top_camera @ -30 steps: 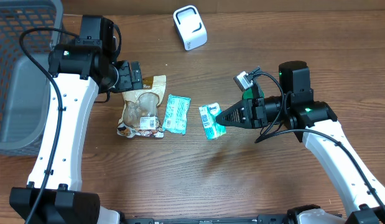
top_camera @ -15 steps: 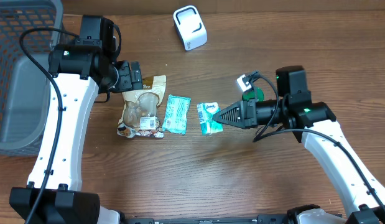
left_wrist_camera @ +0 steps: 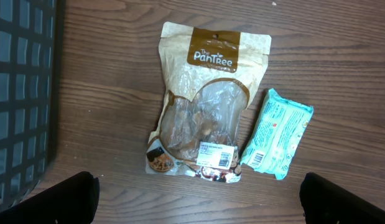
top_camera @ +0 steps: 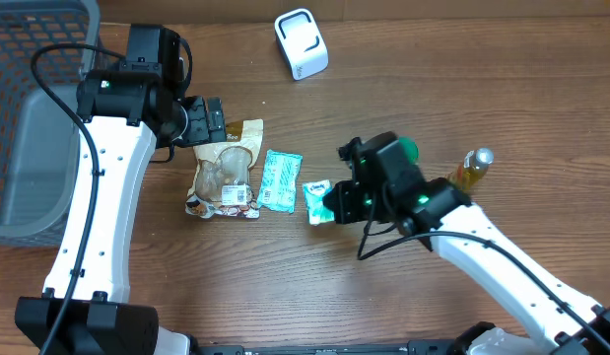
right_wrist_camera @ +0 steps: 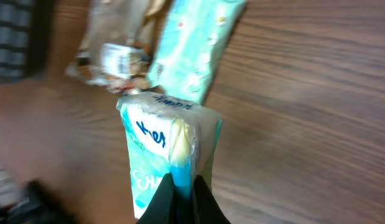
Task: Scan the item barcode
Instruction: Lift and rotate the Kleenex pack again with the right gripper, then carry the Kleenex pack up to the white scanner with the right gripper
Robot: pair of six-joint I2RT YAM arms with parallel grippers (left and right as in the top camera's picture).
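**Right hand's got the little mint-green pack pinched**

So the small pack is a crinkly plastic thing, mint green and white with blue lettering on it. The wrist view is too blurry for me to read any of it, and I can't spot a barcode. The right hand is clenched tight on one end of it, mid-table, just right of the other teal packet. Can't tell if it's touching the wood or held just above it. The white scanner sits well apart, up at the far edge of the table.

The left hand is spread wide, grasping nothing, hovering over the top of the brown pouch.

Containers:
- That pouch says "The PanTree" and has a clear window with brownish snack pieces inside, plus a white label near the bottom.
- The dark mesh basket is on the far left, with only a grey inside showing.
- There's a small bottle of yellowish liquid with a silver cap by the right arm.
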